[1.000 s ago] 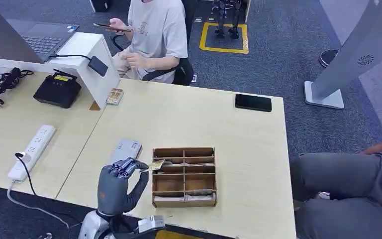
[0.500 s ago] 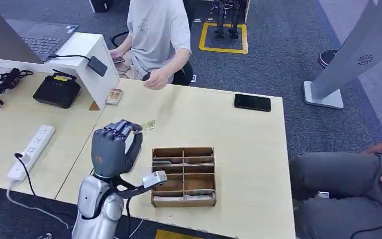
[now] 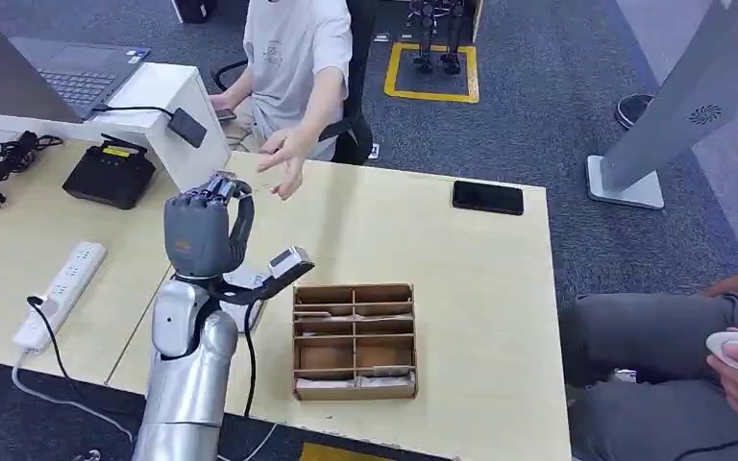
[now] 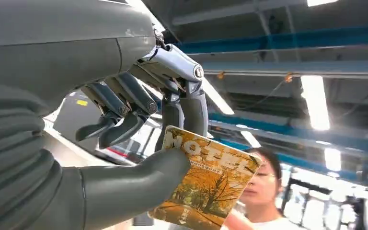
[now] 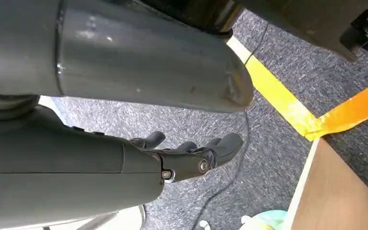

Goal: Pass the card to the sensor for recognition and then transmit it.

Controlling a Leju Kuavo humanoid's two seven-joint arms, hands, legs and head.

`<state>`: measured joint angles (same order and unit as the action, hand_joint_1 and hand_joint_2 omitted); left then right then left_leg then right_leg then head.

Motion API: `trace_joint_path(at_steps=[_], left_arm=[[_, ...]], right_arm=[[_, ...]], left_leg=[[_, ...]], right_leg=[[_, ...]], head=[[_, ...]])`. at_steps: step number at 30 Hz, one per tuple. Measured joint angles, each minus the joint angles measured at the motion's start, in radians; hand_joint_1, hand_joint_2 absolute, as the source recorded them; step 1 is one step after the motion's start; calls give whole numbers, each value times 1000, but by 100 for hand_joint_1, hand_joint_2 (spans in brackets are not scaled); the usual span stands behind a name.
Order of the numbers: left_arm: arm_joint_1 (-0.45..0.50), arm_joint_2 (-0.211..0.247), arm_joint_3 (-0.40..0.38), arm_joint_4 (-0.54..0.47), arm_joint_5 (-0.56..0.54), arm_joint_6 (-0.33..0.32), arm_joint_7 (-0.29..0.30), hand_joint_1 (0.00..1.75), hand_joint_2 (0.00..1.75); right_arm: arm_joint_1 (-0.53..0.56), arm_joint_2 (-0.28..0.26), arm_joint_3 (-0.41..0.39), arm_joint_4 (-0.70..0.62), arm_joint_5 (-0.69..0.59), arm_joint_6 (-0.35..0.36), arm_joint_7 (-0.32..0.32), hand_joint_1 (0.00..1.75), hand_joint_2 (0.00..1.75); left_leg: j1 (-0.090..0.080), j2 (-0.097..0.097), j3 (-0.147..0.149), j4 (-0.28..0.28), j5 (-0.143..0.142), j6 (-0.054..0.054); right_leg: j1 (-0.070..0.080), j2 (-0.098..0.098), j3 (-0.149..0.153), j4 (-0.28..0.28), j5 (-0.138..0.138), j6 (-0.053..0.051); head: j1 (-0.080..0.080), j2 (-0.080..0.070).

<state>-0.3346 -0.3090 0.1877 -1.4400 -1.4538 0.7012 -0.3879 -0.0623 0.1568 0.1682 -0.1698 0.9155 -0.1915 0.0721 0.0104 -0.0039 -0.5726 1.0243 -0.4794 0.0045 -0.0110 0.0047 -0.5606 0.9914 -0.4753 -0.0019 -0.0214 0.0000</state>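
A thin card [image 4: 206, 184] printed with yellow autumn trees and the word "HOTEL" is pinched at one corner. It is held raised above the table, toward 11 o'clock from the wooden divided box [image 3: 356, 340].

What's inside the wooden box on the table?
The wooden box has dividers making small compartments. A few hold thin cards standing on edge; the others look bare. The front wall hides the bottoms of the nearest ones.

You have a black phone [image 3: 488, 198] at two o'clock on the desk, a white power strip [image 3: 62, 293] at nine, a laptop [image 3: 82, 74] at eleven, and a wooden divided box [image 3: 355, 340] near centre.
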Motion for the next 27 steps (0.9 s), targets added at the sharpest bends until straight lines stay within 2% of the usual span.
trace_joint_path(at_steps=[6,8,9,12,15,20,22,27], left_arm=[[-10,0,13,27,-6,0,30,175,175],[-10,0,13,31,-3,0,32,84,175],[-11,0,13,33,-3,0,32,0,175],[-11,0,13,39,-6,0,40,0,175],[-11,0,18,40,-6,0,18,0,175],[-11,3,19,42,12,0,40,0,175],[-10,3,31,44,37,0,14,0,175],[-4,-10,128,44,97,0,-112,0,175]], right_arm=[[0,0,0,0,6,2,0,0,0],[0,0,0,0,6,3,0,0,0],[0,0,0,0,6,3,0,0,0],[0,0,-1,0,7,4,0,0,0],[0,0,-1,0,6,3,1,0,0],[0,0,-3,0,8,1,3,0,0],[0,0,-8,0,10,0,3,0,0],[0,0,-25,0,17,0,5,0,0]], left_leg=[[0,0,0,0,0,0],[0,0,0,0,0,0],[0,0,0,0,0,0],[0,0,0,0,0,0],[0,0,0,0,0,0],[0,0,0,0,0,0],[0,0,-1,0,0,0],[0,0,-1,0,0,0]], right_leg=[[0,0,0,0,0,0],[0,0,0,0,0,0],[0,0,0,0,0,0],[0,0,0,0,0,0],[0,0,0,0,0,0],[0,0,0,0,0,0],[0,0,0,0,0,0],[0,0,0,0,0,0]], head=[[0,0],[0,0],[0,0],[0,0],[0,0],[0,0],[0,0],[0,0]])
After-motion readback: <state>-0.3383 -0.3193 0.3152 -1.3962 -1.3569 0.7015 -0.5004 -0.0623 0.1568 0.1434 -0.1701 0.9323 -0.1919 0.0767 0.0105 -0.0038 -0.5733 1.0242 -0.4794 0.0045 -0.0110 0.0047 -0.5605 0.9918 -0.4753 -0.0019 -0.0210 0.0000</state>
